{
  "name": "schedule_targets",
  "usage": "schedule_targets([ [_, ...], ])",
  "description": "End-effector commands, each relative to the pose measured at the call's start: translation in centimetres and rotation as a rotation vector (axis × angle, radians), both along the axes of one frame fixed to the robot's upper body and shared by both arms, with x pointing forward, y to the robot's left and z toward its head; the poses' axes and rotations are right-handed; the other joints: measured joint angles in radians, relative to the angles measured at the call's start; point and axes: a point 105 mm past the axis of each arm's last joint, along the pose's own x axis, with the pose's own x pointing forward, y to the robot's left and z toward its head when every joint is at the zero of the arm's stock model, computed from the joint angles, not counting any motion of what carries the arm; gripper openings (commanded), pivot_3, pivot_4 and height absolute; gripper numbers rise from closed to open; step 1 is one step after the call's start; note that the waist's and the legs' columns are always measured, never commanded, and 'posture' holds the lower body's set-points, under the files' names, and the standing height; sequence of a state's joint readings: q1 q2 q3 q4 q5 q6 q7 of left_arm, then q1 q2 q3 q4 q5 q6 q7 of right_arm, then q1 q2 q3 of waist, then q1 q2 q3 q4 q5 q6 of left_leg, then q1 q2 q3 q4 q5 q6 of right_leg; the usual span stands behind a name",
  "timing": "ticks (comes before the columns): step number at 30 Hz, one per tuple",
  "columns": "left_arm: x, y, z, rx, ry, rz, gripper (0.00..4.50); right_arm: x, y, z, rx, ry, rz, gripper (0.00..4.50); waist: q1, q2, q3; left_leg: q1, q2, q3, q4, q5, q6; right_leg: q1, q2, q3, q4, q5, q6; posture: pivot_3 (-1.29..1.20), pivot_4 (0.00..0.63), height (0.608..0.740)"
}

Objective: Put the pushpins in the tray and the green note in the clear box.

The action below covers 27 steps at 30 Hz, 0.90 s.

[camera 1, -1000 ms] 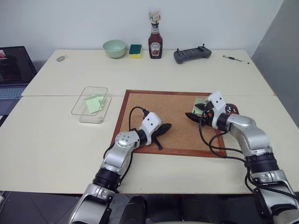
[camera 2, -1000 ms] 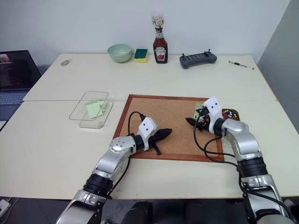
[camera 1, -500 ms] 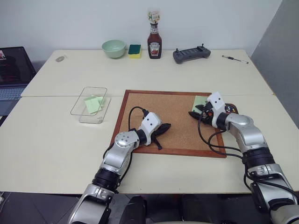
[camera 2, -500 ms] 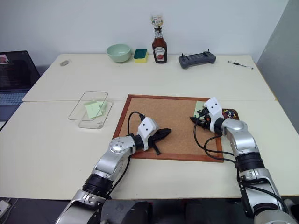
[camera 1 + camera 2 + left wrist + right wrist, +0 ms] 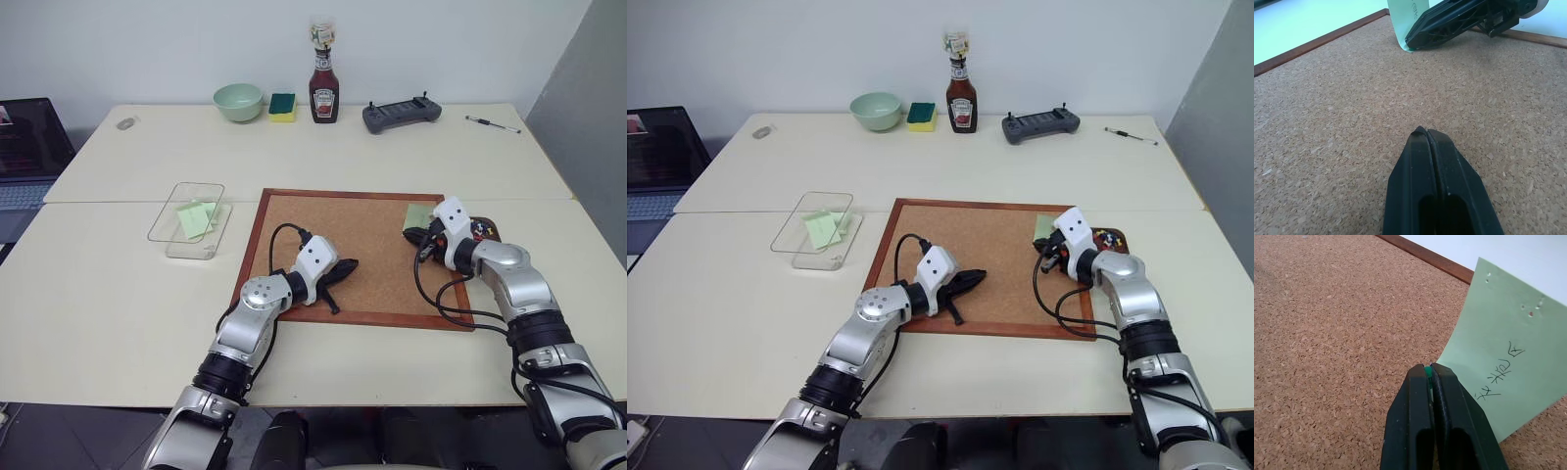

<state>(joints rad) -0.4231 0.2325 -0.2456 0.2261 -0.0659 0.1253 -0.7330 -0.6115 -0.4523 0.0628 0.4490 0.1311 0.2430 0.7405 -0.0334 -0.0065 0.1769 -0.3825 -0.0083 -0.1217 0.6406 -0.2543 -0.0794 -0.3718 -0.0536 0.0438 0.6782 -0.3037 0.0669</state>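
The green note (image 5: 1503,357) lies at the far right corner of the corkboard (image 5: 343,235), with pin holes near one edge. My right gripper (image 5: 1429,366) is shut at the note's edge, and a small bit of the green note shows between its tips. It also appears as my right gripper (image 5: 409,234) in the head view. The dark tray (image 5: 489,233) sits just right of the board with small coloured pushpins in it. My left gripper (image 5: 1426,131) rests shut and empty on the cork near the board's front. The clear box (image 5: 186,252) stands left of the board, holding pale green paper (image 5: 196,217).
Along the table's far edge stand a pale green bowl (image 5: 239,100), a sponge (image 5: 283,106), a ketchup bottle (image 5: 324,88), a grey controller (image 5: 401,115) and a pen (image 5: 493,123). A laptop (image 5: 29,147) sits at the far left.
My right gripper's fingers have gone from open to shut at the note's edge. The left arm has kept still.
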Motion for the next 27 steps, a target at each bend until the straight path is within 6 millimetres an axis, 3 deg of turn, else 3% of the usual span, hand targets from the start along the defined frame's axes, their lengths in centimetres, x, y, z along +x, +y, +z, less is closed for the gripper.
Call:
schedule_targets([
  [1,-0.9,0.1,-2.3,0.039,0.074,-0.007,0.00,0.1,0.6,2.9,0.037,-0.112,0.040,0.05,0.000,0.000,0.000,0.000,0.000,0.000,0.000,0.000,0.000,0.000,0.000,0.000,0.000,0.000,0.000,0.00,0.150,0.740],
  [11,-0.8,-0.1,-2.2,0.025,0.072,0.000,0.00,-1.2,2.0,6.2,0.069,-0.220,0.135,0.05,0.000,0.000,0.000,0.000,0.000,0.000,0.000,0.000,0.000,0.000,0.000,0.000,0.000,0.000,0.000,0.00,0.150,0.740],
  [27,0.3,0.5,-1.2,-0.015,0.043,0.059,0.00,-2.0,2.4,6.1,0.023,-0.230,0.176,0.05,0.001,0.000,0.000,0.000,0.000,0.000,0.000,0.000,0.000,0.000,0.000,0.000,0.000,0.000,0.000,0.00,0.150,0.740],
])
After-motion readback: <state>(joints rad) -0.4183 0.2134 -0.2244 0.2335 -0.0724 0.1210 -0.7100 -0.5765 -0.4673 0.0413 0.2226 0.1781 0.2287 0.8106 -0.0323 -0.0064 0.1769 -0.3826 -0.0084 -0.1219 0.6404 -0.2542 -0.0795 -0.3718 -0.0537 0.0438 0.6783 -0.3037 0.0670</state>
